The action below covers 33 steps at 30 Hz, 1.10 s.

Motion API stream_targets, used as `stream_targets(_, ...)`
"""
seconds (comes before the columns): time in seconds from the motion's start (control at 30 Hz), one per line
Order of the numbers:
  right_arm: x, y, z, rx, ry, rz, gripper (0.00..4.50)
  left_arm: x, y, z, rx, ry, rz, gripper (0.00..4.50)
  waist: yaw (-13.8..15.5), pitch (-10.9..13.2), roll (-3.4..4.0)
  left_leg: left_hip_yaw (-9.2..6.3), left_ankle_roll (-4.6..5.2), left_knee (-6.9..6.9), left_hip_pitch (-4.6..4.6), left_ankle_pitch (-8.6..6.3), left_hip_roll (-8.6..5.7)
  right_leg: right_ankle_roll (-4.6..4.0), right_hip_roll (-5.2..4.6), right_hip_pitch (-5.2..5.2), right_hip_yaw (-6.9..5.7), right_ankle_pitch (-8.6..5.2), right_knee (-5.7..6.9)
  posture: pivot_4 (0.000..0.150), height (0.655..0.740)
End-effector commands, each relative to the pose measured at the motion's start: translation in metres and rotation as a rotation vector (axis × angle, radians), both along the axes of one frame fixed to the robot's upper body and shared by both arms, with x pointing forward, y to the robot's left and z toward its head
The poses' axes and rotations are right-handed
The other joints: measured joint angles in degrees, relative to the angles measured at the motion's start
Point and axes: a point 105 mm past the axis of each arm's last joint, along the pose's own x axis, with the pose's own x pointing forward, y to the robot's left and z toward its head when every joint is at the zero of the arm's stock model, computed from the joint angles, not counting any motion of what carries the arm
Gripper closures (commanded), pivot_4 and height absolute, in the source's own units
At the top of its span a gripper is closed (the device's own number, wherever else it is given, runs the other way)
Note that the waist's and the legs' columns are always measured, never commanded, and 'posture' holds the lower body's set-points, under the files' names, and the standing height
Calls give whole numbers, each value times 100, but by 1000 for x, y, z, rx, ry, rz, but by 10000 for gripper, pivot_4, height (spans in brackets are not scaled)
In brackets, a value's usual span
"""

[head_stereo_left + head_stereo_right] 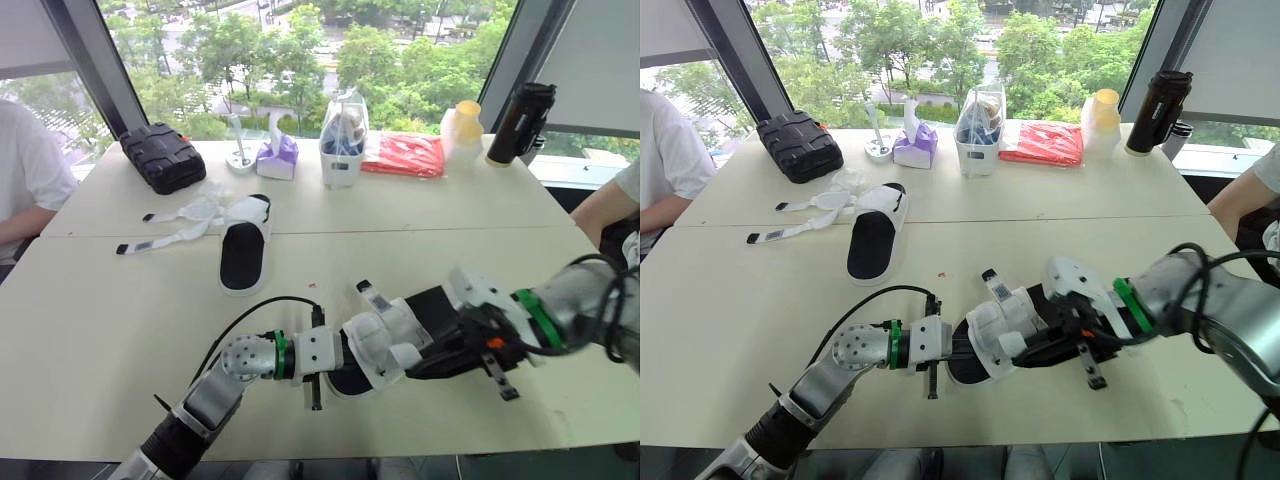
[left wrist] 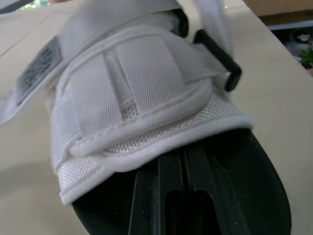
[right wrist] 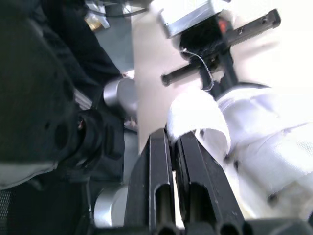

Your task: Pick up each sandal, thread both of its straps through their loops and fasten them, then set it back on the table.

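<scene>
left arm (image 1: pixel 205 400): comes in low from the near left, forearm angled toward the middle
left gripper (image 2: pixel 183 159): fingers squeezed together, pointing right
right arm (image 1: pixel 570 300): reaches in from the right, aimed at the left gripper
right gripper (image 3: pixel 172 139): pretty much closed, just a sliver between the fingers

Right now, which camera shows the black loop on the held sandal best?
Left wrist view: the black loop sits close up on the sandal's white upper, a strap running past it. The eye views show the whole sandal, its loop hard to make out. The right wrist view shows some white strap fabric.
</scene>
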Motion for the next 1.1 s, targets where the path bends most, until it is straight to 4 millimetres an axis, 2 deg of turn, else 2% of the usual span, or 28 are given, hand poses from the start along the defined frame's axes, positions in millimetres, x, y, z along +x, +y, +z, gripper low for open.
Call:
stream_targets(0.03, 24, 5, 9, 34, -94, -16, 44882, -7, 12, -34, 128, 90, 0, 45000, -8, 0, 1, 1, 0, 0, 1, 0, -2, 0, -2, -1, 1, 1, 1, 1500, 7400)
stream_targets(0.1, 38, 11, 5, 50, -92, -37, 44882, -7, 12, -34, 130, 88, 0, 45000, -14, -1, 2, 3, -1, 0, 3, 0, -2, -2, -2, -2, 3, 2, 3, 1500, 7400)
stream_targets(0.2, 48, 17, -5, 46, -86, -28, 44882, -7, 13, -34, 131, 88, 3, 45000, -14, -2, 4, 1, -4, 0, 5, 3, -1, -3, 0, -2, 2, 3, 8, 1500, 7400)
stream_targets(0.47, 61, 21, -18, 39, -71, -14, 44882, -7, 14, -34, 132, 86, 13, 45000, -26, -4, 6, 0, -12, 0, 10, 7, -1, -10, 2, -3, 2, 8, 15, 1500, 7400)
stream_targets(0.57, 66, 24, -18, 52, -70, -19, 34481, -6, 14, -34, 132, 84, 16, 45000, -25, -7, 10, 0, -17, 0, 12, 10, 0, -18, 9, -2, 3, 13, 15, 1500, 7400)
stream_targets(0.73, 80, 31, -12, 75, -106, -37, 9755, -5, 16, -34, 131, 83, 26, 45000, -23, -8, 11, -3, -20, 0, 12, 12, 0, -21, 11, -2, 2, 15, 17, 1500, 7400)
stream_targets(0.9, 94, 36, -14, 86, -122, -49, 9755, -4, 15, -33, 128, 82, 31, 45000, -26, -9, 12, -3, -21, 0, 12, 13, -1, -25, 12, -3, 2, 18, 17, 1500, 7400)
stream_targets(1.0, 106, 41, -8, 112, -126, -72, 9755, -3, 15, -33, 128, 81, 34, 45000, -36, -9, 13, -2, -25, 0, 13, 15, -3, -31, 15, -4, 4, 21, 18, 1500, 7400)
stream_targets(1.1, 106, 39, -11, 87, -96, -53, 9755, -2, 16, -33, 126, 79, 39, 45000, -27, -9, 13, -5, -29, 0, 11, 18, -3, -33, 17, -6, 3, 23, 20, 1500, 7400)
